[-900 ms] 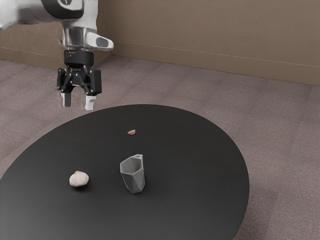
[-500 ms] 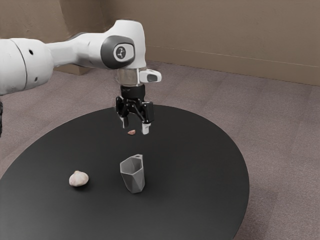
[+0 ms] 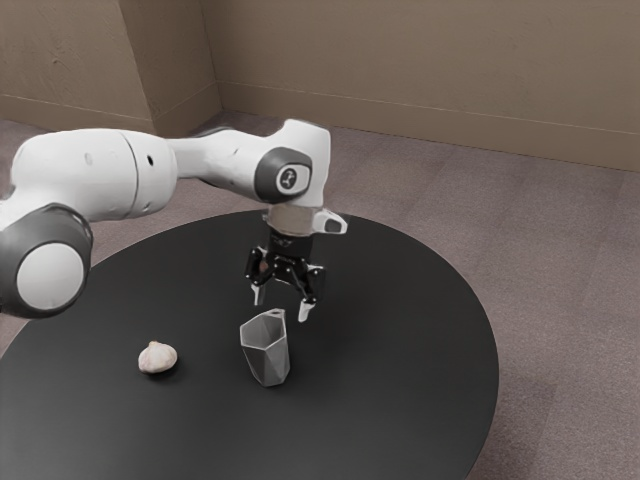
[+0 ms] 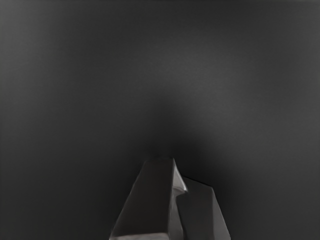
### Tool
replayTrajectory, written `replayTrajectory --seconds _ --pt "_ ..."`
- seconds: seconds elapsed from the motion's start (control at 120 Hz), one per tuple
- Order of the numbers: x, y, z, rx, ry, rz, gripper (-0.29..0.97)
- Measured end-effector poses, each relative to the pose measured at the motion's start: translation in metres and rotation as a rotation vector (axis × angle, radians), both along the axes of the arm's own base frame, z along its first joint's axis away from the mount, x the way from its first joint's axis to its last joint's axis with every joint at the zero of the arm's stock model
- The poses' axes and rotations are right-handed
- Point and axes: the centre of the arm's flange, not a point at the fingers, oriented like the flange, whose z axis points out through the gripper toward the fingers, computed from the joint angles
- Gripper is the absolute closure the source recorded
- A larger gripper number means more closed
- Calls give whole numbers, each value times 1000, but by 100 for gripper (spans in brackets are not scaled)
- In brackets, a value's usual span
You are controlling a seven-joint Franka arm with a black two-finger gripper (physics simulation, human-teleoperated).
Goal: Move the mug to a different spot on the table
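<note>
While the white arm (image 3: 120,180) is reaching in from the exterior view's left, the hand (image 3: 281,305) is hovering just above the grey faceted mug (image 3: 266,350), its two fingers standing apart and touching nothing. The mug is standing upright near the middle of the round black surface (image 3: 400,330). A pale garlic bulb (image 3: 157,357) is lying well apart, toward the exterior view's left.

You had soft, even light; the black surface (image 3: 420,330) gave a dull sheen. In the wrist view it was dim, darkest beside the mug (image 4: 160,205) under the fingers (image 3: 304,311).
</note>
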Motion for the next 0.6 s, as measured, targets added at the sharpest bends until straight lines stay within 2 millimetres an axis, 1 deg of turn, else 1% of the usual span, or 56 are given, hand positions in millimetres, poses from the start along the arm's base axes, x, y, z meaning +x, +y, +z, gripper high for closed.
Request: replayTrajectory --seconds 0.2,0.267,0.5,0.6 --pt "3 3 -23 47 30 67 0" --pt "3 3 -29 63 37 81 2" --pt "3 4 -36 97 38 113 23" --pt "2 3 -36 101 36 120 30"
